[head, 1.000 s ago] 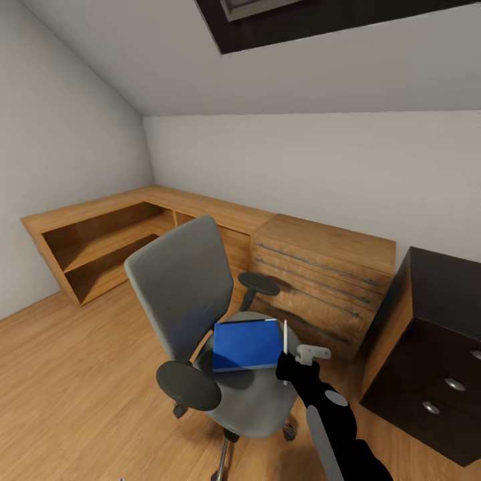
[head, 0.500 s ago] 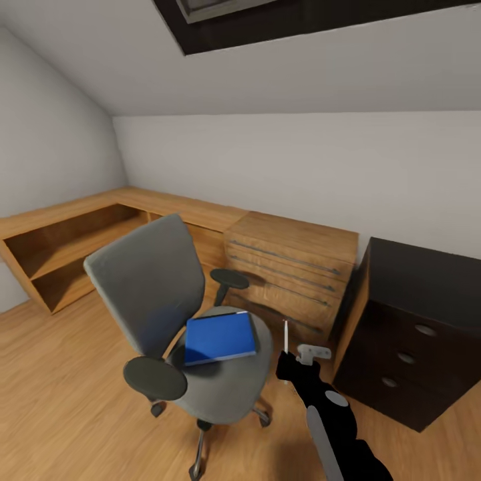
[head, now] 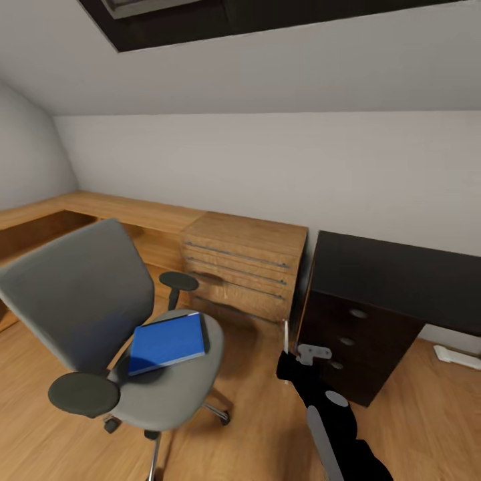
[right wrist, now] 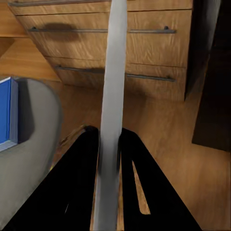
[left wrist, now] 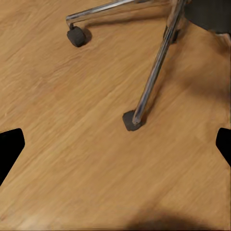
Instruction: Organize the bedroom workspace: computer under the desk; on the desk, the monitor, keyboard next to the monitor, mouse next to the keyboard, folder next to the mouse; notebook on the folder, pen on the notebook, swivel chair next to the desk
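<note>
The grey swivel chair (head: 80,300) stands on the wood floor at the left, with the blue folder (head: 167,343) lying flat on its seat. To the right stands the black desk (head: 394,270) with its drawer unit and round knobs. My right gripper (head: 288,364) is shut on the pen (head: 286,334), a slim light stick held upright between chair and desk. In the right wrist view the pen (right wrist: 113,91) runs up between the closed fingers (right wrist: 89,159). My left gripper (left wrist: 115,149) is open above the floor, near the chair's chrome legs (left wrist: 154,77). Notebook, monitor, keyboard, mouse and computer are out of view.
A light wooden dresser (head: 244,270) with bar handles stands against the wall between chair and desk. A low wooden shelf unit (head: 87,210) runs along the wall to the left. A white flat object (head: 457,356) lies on the floor at the far right.
The head camera has swung right, so chair and dresser sit further left in the picture and more of the desk shows. My right arm keeps its pose with the pen.
</note>
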You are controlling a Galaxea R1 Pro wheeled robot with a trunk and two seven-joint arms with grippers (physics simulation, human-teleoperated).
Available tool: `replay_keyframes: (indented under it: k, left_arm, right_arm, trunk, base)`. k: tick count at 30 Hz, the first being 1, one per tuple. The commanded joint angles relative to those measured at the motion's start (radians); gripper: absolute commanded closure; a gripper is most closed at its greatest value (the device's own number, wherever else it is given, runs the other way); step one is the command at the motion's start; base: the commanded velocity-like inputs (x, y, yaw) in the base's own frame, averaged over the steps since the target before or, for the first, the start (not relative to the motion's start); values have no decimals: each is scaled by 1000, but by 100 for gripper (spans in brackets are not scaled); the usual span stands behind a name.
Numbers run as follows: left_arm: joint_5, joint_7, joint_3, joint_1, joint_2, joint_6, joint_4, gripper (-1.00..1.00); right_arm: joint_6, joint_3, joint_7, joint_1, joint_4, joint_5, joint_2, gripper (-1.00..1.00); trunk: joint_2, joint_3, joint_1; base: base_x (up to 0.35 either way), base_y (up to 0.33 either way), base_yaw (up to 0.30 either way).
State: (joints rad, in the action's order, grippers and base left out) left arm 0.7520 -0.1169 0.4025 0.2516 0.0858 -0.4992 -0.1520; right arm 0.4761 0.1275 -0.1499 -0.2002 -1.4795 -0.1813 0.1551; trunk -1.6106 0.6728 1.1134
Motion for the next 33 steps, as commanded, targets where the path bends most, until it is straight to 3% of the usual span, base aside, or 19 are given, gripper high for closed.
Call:
replay_keyframes:
  k: [1, 8, 20, 33]
  left_arm:
    - [1, -9, 9, 0, 0, -2, -1, -100]
    - [-2, -4, 9, 0, -1, -3, 10, -100]
    - [-8, 117, 11, 0, -15, -1, 45, -100]
    - [-8, 138, 12, 0, -35, 2, 64, -100]
  right_arm:
    - [3, 1, -5, -1, -1, -14, 0, 100]
    - [3, 1, -6, -1, -2, -12, 0, 100]
    - [3, 1, -7, -1, -4, -11, -2, 100]
    - [1, -1, -7, -1, -2, -8, -2, 100]
  trunk:
    - [0, 1, 0]
    - [0, 1, 0]
    - [0, 1, 0]
    - [91, -40, -50]
  base:
    - [-100, -252, -259]
    - [-97, -177, -259]
    - [-11, -17, -259]
    - [0, 0, -259]
